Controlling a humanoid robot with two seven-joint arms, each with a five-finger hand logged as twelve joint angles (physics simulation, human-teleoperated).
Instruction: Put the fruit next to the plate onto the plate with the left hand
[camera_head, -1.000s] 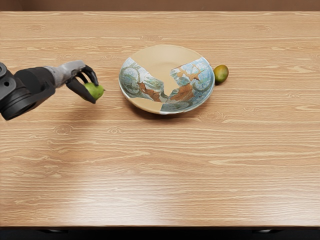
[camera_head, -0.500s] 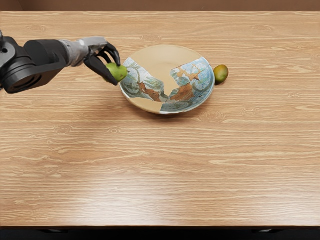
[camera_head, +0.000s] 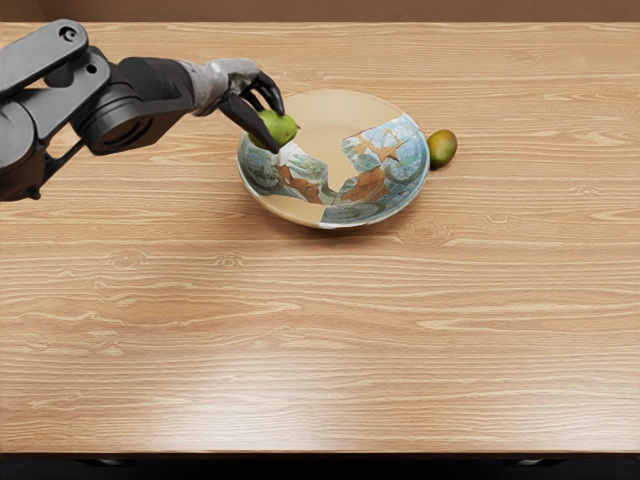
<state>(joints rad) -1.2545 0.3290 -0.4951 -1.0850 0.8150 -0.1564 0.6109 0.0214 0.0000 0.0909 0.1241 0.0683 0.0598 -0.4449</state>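
Fruit (camera_head: 281, 127) moved over plate (camera_head: 414, 182) rim.

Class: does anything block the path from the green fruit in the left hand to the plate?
Nothing visible does. The left hand holds the green fruit over the left rim of the plate; the other fruit lies outside, right.

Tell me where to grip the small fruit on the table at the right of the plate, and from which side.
Grip the small fruit across its rounded middle, coming from above, with fingers on its near and far sides. It lies low, and the rim of the plate crowds its left side. The left hand holds a green fruit.
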